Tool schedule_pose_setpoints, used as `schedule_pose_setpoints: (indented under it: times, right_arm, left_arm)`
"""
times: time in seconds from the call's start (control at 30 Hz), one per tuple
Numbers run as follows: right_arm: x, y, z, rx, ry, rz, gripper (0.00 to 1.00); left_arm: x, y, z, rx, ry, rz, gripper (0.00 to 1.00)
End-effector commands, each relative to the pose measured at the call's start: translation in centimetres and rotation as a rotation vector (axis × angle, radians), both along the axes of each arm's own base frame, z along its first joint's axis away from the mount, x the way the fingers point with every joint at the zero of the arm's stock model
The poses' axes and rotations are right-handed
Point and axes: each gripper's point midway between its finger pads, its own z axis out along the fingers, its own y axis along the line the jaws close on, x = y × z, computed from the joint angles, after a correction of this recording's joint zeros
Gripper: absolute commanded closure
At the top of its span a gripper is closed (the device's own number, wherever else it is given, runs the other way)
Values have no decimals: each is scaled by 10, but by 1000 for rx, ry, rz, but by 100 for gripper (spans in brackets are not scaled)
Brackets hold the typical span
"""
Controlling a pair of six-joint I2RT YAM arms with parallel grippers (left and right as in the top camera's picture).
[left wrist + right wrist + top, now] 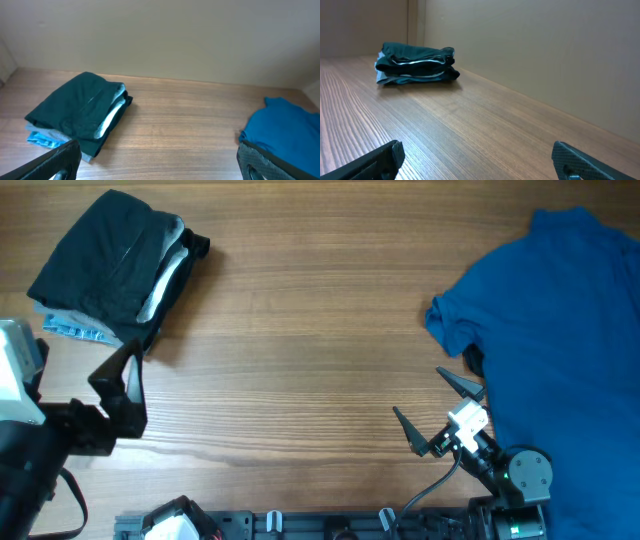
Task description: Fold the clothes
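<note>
Overhead view with both wrist views. The folded stack of clothes (115,265) is lying in the upper left of the overhead frame on the wooden table (300,330), with the black shorts (105,250) on top, a pale layer showing at the stack's right edge and a light blue piece peeking out at its lower left. The left gripper (118,392) is hovering directly below this stack, near its lower edge but apart from it, with its fingers spread wide and nothing between them. In the left wrist view, the stack (80,112) is sitting left of centre, above the left of the two finger tips at the bottom corners. The bright blue T-shirt (560,330) is lying unfolded and rumpled, filling the right side of the overhead frame, with a bunched sleeve pointing towards the centre. The right gripper (432,406) is hovering just beside the T-shirt's lower left edge, with its jaws standing apart and gripping nothing; contact with the cloth cannot be told. In the right wrist view, the stack (415,64) is appearing far off in the upper left, well apart from the fingers (370,165).
</note>
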Motion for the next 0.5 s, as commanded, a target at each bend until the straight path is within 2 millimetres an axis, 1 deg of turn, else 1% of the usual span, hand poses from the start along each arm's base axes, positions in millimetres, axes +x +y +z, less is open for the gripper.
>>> schedule_pose_setpoints:
  times: [0.0, 0.03, 0.07, 0.1, 0.13, 0.17, 0.27, 0.3, 0.33, 0.4, 0.47]
  right_arm:
    - [0, -1, 3, 15, -4, -3, 0]
    - [0, -1, 3, 16, -3, -3, 0]
    - [0, -1, 3, 15, -4, -3, 0]
    - [0, -1, 3, 16, -3, -3, 0]
    - [0, -1, 3, 15, -4, -3, 0]
    - [0, -1, 3, 16, -3, -3, 0]
    - [0, -1, 3, 15, -4, -3, 0]
    - [0, -1, 3, 15, -4, -3, 0]
    - [0, -1, 3, 15, -4, -3, 0]
    - [0, -1, 3, 15, -4, -3, 0]
    - [0, -1, 3, 16, -3, -3, 0]
  left_arm:
    - [-9, -6, 9, 96, -54, -30, 0]
    - [-11, -13, 12, 107, -80, -67, 0]
    - [-10, -23, 12, 115, -115, -129, 0]
    - [-9, -28, 9, 116, -132, -160, 0]
    - [-6, -38, -1, 117, -167, -219, 0]
    - [-2, -42, -11, 118, -184, -250, 0]
    - [15, -45, -42, 100, -264, -262, 0]
    - [24, -44, -63, 81, -302, -253, 0]
    - [28, -44, -89, 73, -339, -248, 0]
    - [30, -43, -117, 17, -390, -233, 0]
    - [27, -48, -137, 18, -481, -253, 0]
